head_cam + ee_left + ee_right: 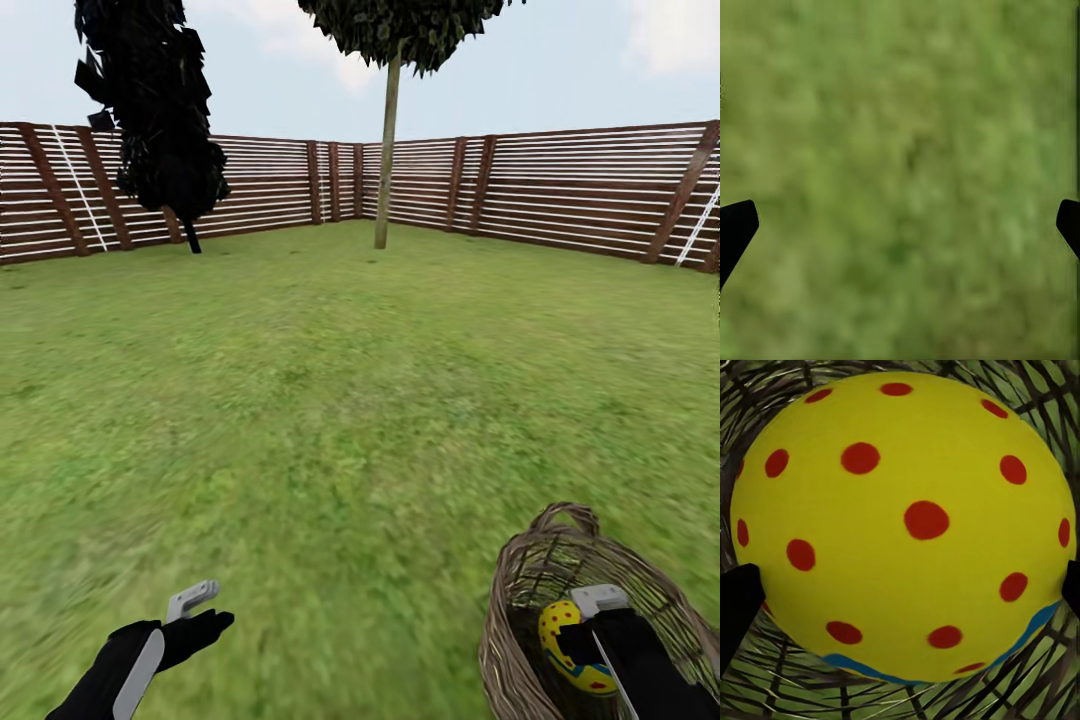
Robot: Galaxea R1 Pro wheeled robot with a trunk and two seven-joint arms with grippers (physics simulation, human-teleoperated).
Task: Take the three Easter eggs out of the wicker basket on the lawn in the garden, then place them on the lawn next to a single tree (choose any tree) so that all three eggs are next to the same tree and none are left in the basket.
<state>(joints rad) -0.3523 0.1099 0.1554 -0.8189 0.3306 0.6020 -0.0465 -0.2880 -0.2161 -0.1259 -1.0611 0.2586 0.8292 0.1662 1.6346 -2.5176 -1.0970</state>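
One Easter egg, yellow with red dots and a blue band, sits inside the wicker basket on the lawn at the robot's right, and the right gripper reaches down into the basket right at it; up close the egg lies between the two dark fingertips, though I cannot tell whether they have clamped on it. The left gripper hangs over bare grass with its fingers spread wide and holding nothing. Far across the lawn a thin-trunked tree and a dark conifer stand before the slatted fence.
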